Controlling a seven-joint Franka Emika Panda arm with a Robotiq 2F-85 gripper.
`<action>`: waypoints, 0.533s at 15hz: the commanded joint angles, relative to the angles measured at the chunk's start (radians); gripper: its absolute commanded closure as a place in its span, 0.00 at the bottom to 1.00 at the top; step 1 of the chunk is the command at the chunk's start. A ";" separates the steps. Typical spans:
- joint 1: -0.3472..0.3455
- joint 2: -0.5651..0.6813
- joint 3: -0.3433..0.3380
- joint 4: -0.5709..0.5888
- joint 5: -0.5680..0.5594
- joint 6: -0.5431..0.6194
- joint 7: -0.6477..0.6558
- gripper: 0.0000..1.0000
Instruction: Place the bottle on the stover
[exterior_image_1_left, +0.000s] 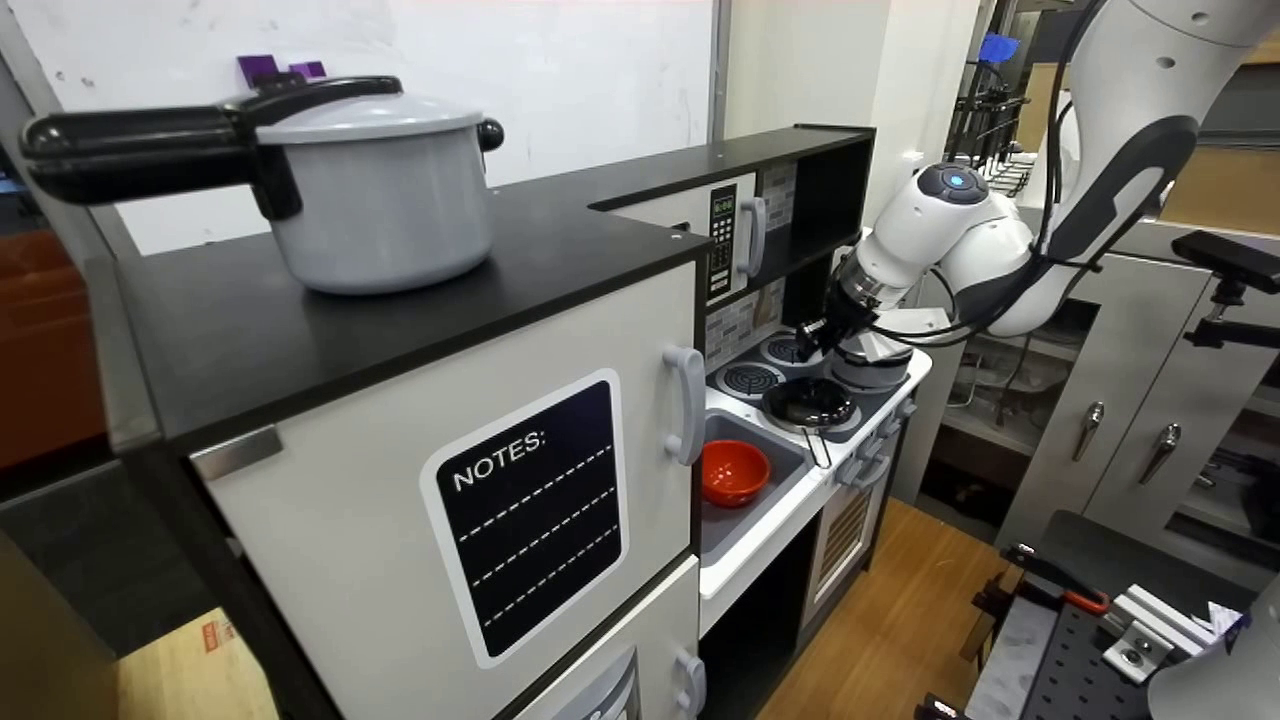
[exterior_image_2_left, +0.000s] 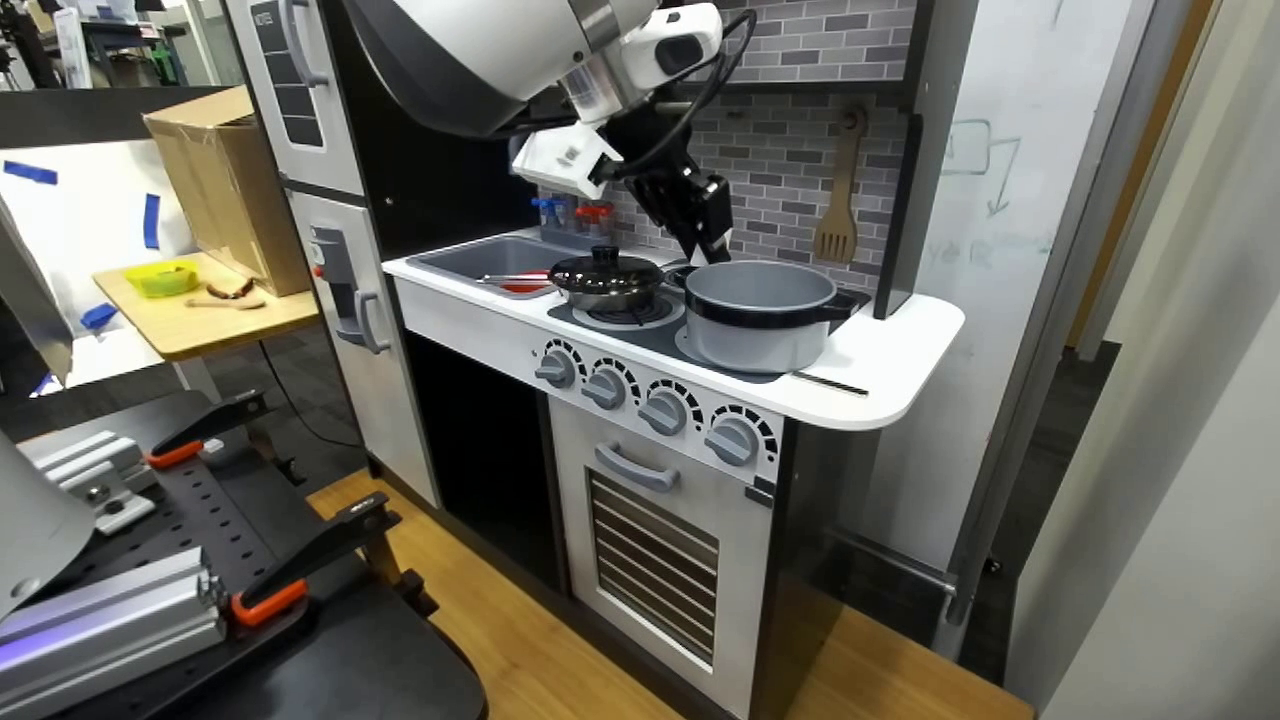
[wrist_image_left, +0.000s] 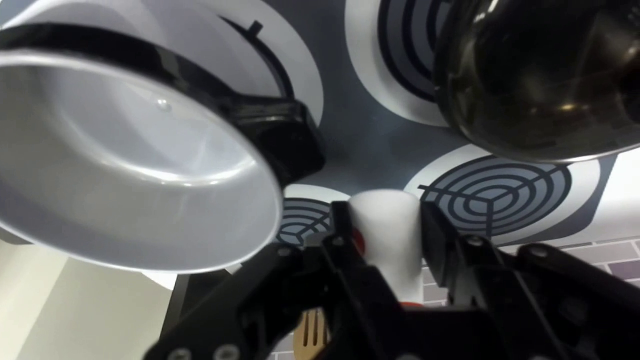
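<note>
Grasped bottle (wrist_image_left: 394, 242) in gripper (wrist_image_left: 385, 220), over stove (exterior_image_2_left: 700, 505). Showed bowl (exterior_image_1_left: 735, 472) inside sink (exterior_image_1_left: 720, 525), lidded pan (exterior_image_2_left: 605, 278) and open pot (exterior_image_2_left: 760, 342) on burners (wrist_image_left: 407, 45).

pot (exterior_image_2_left: 760, 340) beside pan (exterior_image_2_left: 605, 278) on stove (exterior_image_2_left: 640, 515) | bowl (exterior_image_1_left: 735, 475) — in sink (exterior_image_1_left: 735, 527) | bottle (wrist_image_left: 394, 245) — in gripper (wrist_image_left: 386, 217)

White jointed robot arm (exterior_image_1_left: 1120, 190) bent downward, black two-fingered gripper (wrist_image_left: 386, 212) clamped.
In an exterior view, the arm is brought in from two o'clock and folded at a rounded white wrist (exterior_image_1_left: 915, 235), where a round dark cap (exterior_image_1_left: 955, 182) is lit blue; the gripper is angled between seven and eight o'clock. In an exterior view, the gripper (exterior_image_2_left: 706, 248) is tipped toward five o'clock. In the wrist view, its slim black fingers (wrist_image_left: 433, 240) are pointed toward twelve o'clock, parted by what is gripped.
</note>
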 joint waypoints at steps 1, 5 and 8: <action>0.009 0.015 -0.002 0.017 -0.015 -0.006 -0.004 0.88; 0.017 0.021 -0.002 0.016 -0.017 -0.008 -0.004 0.88; 0.018 0.028 -0.002 0.015 -0.013 -0.007 -0.003 0.88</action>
